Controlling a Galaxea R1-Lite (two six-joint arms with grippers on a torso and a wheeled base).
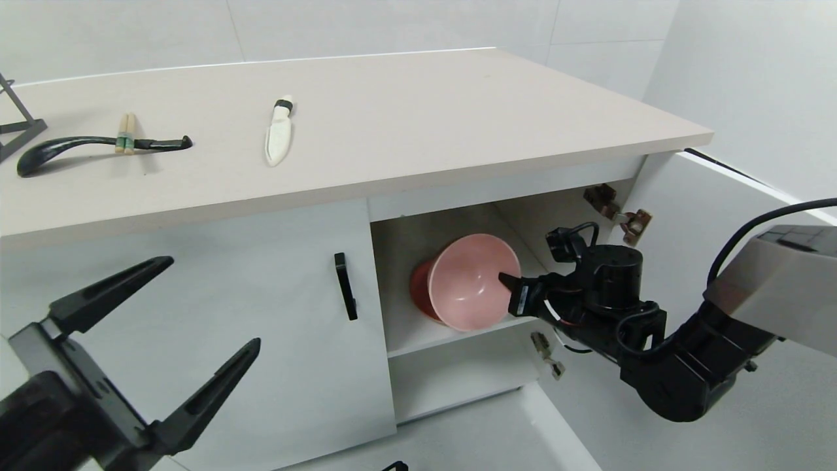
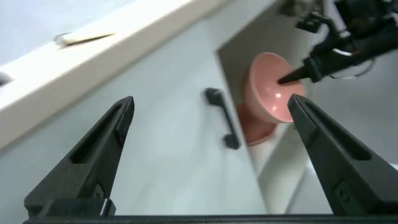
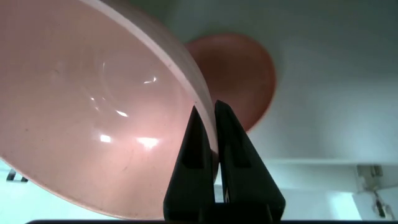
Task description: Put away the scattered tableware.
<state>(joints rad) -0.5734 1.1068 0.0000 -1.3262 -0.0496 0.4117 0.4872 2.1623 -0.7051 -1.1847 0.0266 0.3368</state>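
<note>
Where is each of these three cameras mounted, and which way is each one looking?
Head view: on the robot's head, looking forward and down at the counter and open cabinet; both arms show, left gripper open, right gripper shut on the pink bowl.
Left wrist view: on the left wrist, facing the door and pink bowl between its own open fingers.
Right wrist view: on the right wrist, close against the pink bowl, its own fingers pinching the rim.
Shared: all three show the pink bowl.
</note>
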